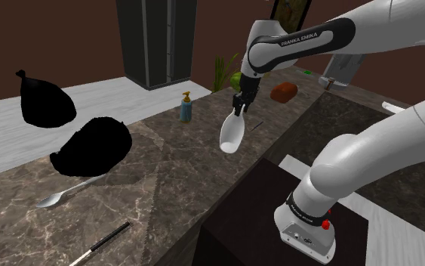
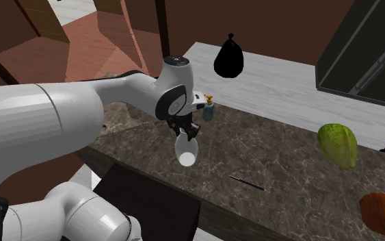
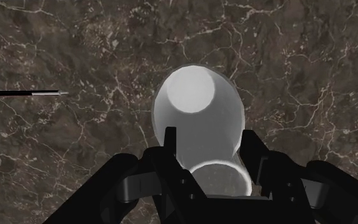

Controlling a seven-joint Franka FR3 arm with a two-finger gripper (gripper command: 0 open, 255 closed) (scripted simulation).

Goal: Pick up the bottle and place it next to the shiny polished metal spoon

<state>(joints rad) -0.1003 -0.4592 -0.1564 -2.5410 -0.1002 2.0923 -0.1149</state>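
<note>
The hand is at the bottle and the lift is still to come. The hand (image 1: 238, 108) is clamped on the narrow neck of a plain white bottle (image 1: 231, 132), which stands upright below it with its wide end down on the marble bench (image 1: 188, 177). In the wrist view the two black fingers (image 3: 170, 137) clasp the bottle (image 3: 196, 108) from either side, and its rounded base rests on the stone. The second exterior view shows the same: the bottle (image 2: 186, 152) stands on the bench under the hand (image 2: 187, 130).

The spoon (image 1: 69, 193) lies well apart from the bottle, toward the shoulder view's lower left, just beside a black lump (image 1: 93, 143).

The next move, as I judge it, is a lift, then a level carry across the bench toward the spoon. Then comes a descent onto open stone beside it, on the side away from the lump (the room there looks tight). The hand should release only once the base rests flat, since a tilt could let the bottle topple. A small blue pump dispenser (image 1: 186, 107) stands farther back, outside that path.
</note>
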